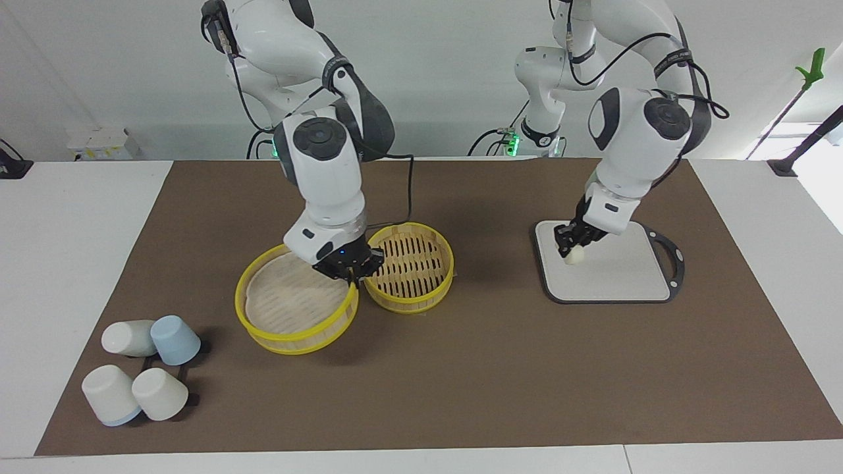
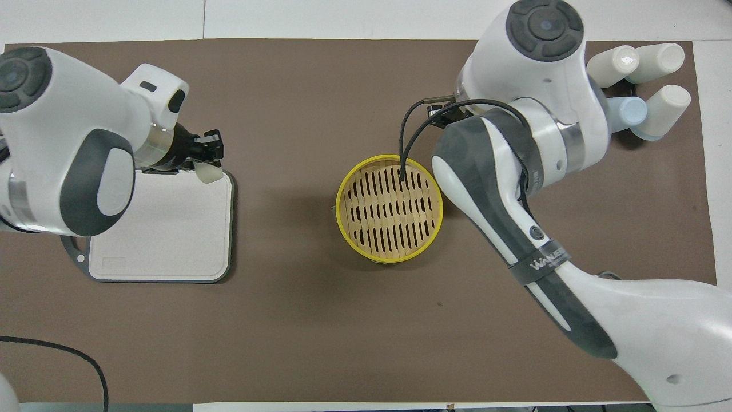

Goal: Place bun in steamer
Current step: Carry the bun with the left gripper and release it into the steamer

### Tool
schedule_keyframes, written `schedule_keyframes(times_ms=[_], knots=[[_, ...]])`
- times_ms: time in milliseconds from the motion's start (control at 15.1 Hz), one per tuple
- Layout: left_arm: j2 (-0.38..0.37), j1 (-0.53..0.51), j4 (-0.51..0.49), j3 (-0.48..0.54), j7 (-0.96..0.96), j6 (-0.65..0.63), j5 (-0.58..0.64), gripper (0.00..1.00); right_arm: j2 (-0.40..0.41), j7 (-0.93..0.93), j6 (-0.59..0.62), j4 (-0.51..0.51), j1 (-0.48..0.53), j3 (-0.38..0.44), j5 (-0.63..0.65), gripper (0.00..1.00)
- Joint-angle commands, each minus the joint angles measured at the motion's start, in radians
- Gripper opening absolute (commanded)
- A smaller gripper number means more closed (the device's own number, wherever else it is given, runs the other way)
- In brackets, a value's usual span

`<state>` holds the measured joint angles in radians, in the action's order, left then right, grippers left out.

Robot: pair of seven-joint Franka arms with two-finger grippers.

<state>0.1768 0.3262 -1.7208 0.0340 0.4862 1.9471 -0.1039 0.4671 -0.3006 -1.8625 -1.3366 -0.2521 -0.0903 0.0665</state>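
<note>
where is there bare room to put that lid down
Bare mat lies between the steamer and the grey board, and along the mat edge farthest from the robots. Toward the right arm's end it is crowded: the right claw holds the lid over mat between the steamer and the cups.

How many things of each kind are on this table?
Cups: 4
Steamer: 1
Steamer lid, held by the right gripper: 1
Bun, held by the left gripper: 1
Grey board: 1
Total: 8
</note>
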Motion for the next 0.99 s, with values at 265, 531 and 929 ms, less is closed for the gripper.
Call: schedule_keyframes(times_ms=[265,531,929], knots=[[0.113,0.293,0.032,0.014,0.189,0.202,-0.036,0.30,-0.015,0.213,0.052,-0.003,0.116,-0.009,0.013,0.00],[0.246,0.419,0.033,0.018,0.196,0.294,-0.008,0.30,-0.022,0.225,0.045,-0.010,0.131,-0.009,0.013,0.00],[0.306,0.451,0.018,0.018,0.198,0.346,0.007,0.31,-0.025,0.225,0.043,-0.016,0.132,-0.009,0.013,0.00]])
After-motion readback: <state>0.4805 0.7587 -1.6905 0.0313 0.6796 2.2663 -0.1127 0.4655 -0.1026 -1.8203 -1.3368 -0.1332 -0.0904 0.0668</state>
